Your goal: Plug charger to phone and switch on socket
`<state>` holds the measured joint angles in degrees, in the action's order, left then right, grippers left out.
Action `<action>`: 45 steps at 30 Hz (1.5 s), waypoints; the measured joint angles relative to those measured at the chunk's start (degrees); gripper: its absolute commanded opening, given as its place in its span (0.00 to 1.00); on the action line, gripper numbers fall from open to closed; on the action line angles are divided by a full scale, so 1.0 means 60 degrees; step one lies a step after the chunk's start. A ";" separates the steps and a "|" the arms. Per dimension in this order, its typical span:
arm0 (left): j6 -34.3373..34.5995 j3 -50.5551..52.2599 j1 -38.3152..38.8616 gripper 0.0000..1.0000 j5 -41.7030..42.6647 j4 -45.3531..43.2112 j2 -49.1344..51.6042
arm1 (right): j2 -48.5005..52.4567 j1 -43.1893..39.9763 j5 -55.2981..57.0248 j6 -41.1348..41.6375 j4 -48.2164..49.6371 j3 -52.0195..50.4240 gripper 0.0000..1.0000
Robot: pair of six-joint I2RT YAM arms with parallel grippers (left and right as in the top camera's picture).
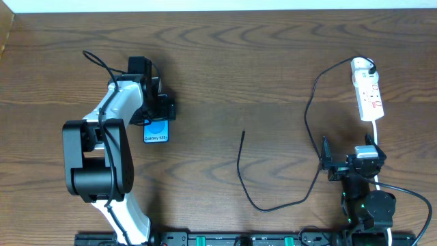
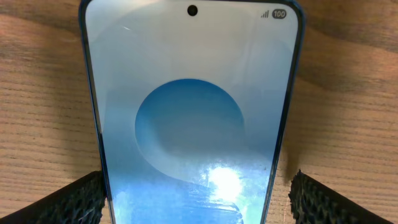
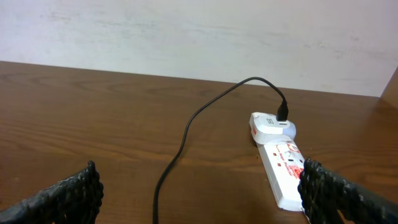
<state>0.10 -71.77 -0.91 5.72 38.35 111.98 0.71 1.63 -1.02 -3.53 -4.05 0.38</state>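
The phone point(image 1: 156, 132) lies flat on the table, blue screen up, and fills the left wrist view point(image 2: 186, 124). My left gripper point(image 1: 160, 109) point(image 2: 198, 202) is open astride it; the left pad is at the phone's edge and a gap shows on the right. The socket point(image 1: 369, 92) point(image 3: 286, 171), a white strip, lies at the far right. The charger's black cable point(image 1: 308, 123) point(image 3: 186, 134) is plugged into the socket's far end and loops across the table to its loose tip point(image 1: 244, 132). My right gripper point(image 1: 349, 156) point(image 3: 202, 205) is open, raised over the table, just before the socket.
The socket's white lead point(image 1: 376, 133) runs toward the front edge past the right arm. The cable loop point(image 1: 273, 207) lies between the two arms near the front. A pale wall point(image 3: 186, 31) rises behind the table's far edge.
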 measured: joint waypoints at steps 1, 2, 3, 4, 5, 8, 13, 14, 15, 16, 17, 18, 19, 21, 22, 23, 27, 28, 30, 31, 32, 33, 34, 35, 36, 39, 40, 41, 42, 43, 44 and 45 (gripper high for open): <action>0.0000 0.0000 0.0000 0.93 -0.0004 0.0007 0.0004 | 0.0000 0.0000 0.0000 0.0000 0.0000 0.0000 0.99; 0.0000 0.0000 0.0000 0.93 0.0000 0.0022 0.0004 | 0.0000 0.0000 0.0000 0.0000 0.0000 0.0000 0.99; 0.0000 0.0000 0.0000 0.93 -0.0004 0.0029 0.0000 | 0.0000 0.0000 0.0000 0.0000 0.0000 0.0000 0.99; 0.0000 0.0000 0.0000 0.93 0.0000 0.0033 0.0004 | 0.0000 0.0000 0.0000 0.0000 0.0000 0.0000 0.99; 0.0000 0.0004 0.0000 0.93 -0.0004 0.0029 0.0004 | 0.0000 0.0000 0.0000 0.0000 0.0000 0.0000 0.99; 0.0000 0.0058 0.0000 0.94 0.0000 0.0018 0.0004 | 0.0000 0.0000 0.0000 0.0000 0.0000 0.0000 0.99; -0.0004 0.0193 0.0000 0.94 -0.0011 -0.0149 -0.0055 | 0.0000 0.0000 0.0000 0.0000 0.0000 0.0000 0.99; -0.0004 0.0197 0.0000 0.93 -0.0011 -0.0160 -0.0058 | 0.0000 0.0000 0.0000 0.0000 0.0000 0.0000 0.99; -0.0004 0.0197 0.0000 0.94 -0.0011 -0.0171 -0.0058 | 0.0000 0.0000 0.0000 0.0000 0.0000 0.0000 0.99; -0.0004 0.0197 0.0000 0.93 -0.0011 -0.0178 -0.0058 | 0.0000 0.0000 0.0000 0.0000 0.0000 0.0000 0.99; 0.0000 0.0197 0.0000 0.93 -0.0011 -0.0186 -0.0058 | 0.0000 0.0000 0.0000 0.0000 0.0000 0.0000 0.99; -0.0004 0.0197 0.0000 0.94 -0.0011 -0.0189 -0.0058 | 0.0000 0.0000 0.0000 0.0000 0.0000 0.0000 0.99; 0.0000 0.0197 0.0000 0.93 -0.0011 -0.0189 -0.0058 | 0.0000 0.0000 0.0000 0.0000 0.0000 0.0000 0.99; -0.0004 0.0197 0.0000 0.93 -0.0011 -0.0189 -0.0058 | 0.0000 0.0000 0.0000 0.0000 0.0000 0.0000 0.99; -0.0004 0.0197 0.0000 0.94 -0.0011 -0.0189 -0.0058 | 0.0000 0.0000 0.0000 0.0000 0.0000 0.0000 0.99; -0.0004 0.0200 0.0000 0.93 -0.0011 -0.0193 -0.0058 | 0.0000 0.0000 0.0000 0.0000 0.0000 0.0000 0.99; -0.0004 0.0219 0.0000 0.93 -0.0040 -0.0219 -0.0058 | 0.0000 0.0000 0.0000 0.0000 0.0000 0.0000 0.99; -0.0004 0.0222 0.0000 0.93 -0.0051 -0.0222 -0.0062 | 0.0000 0.0000 0.0000 0.0000 0.0000 0.0000 0.99; -0.0004 0.0233 0.0000 0.93 -0.0106 -0.0229 -0.0062 | 0.0000 0.0000 0.0000 0.0000 0.0000 0.0000 0.99; -0.0004 0.0244 0.0000 0.94 -0.0171 -0.0237 -0.0062 | 0.0000 0.0000 0.0000 0.0000 0.0000 0.0000 0.99; -0.0007 0.0259 0.0000 0.94 -0.0229 -0.0244 -0.0062 | 0.0000 0.0000 0.0000 0.0000 0.0000 0.0000 0.99; -0.0007 0.0266 0.0000 0.94 -0.0262 -0.0251 -0.0062 | 0.0000 0.0000 0.0000 0.0000 0.0000 0.0000 0.99; -0.0011 0.0277 0.0000 0.93 -0.0284 -0.0255 -0.0069 | 0.0000 0.0000 0.0000 0.0000 0.0000 0.0000 0.99; -0.0015 0.0284 0.0000 0.93 -0.0302 -0.0255 -0.0073 | 0.0000 0.0000 0.0000 0.0000 0.0000 0.0000 0.99; -0.0011 0.0288 0.0000 0.94 -0.0306 -0.0259 -0.0076 | 0.0000 0.0000 0.0000 0.0000 0.0000 0.0000 0.99; -0.0015 0.0291 0.0000 0.93 -0.0313 -0.0259 -0.0076 | 0.0000 0.0000 0.0000 0.0000 0.0000 0.0000 0.99; -0.0011 0.0291 0.0000 0.93 -0.0317 -0.0259 -0.0076 | 0.0000 0.0000 0.0000 0.0000 0.0000 0.0000 0.99; -0.0011 0.0291 0.0000 0.94 -0.0317 -0.0259 -0.0076 | 0.0000 0.0000 0.0000 0.0000 0.0000 0.0000 0.99; -0.0011 0.0291 0.0000 0.93 -0.0321 -0.0259 -0.0076 | 0.0000 0.0000 0.0000 0.0000 0.0000 0.0000 0.99; -0.0011 0.0291 0.0000 0.94 -0.0328 -0.0255 -0.0076 | 0.0000 0.0000 0.0000 0.0000 0.0000 0.0000 0.99; -0.0015 0.0291 0.0000 0.93 -0.0331 -0.0255 -0.0076 | 0.0000 0.0000 0.0000 0.0000 0.0000 0.0000 0.99; -0.0011 0.0291 0.0000 0.93 -0.0335 -0.0255 -0.0076 | 0.0000 0.0000 0.0000 0.0000 0.0000 0.0000 0.99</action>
<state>0.03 -70.02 -0.91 3.70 36.82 111.53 0.71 1.63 -1.02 -3.53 -4.05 0.38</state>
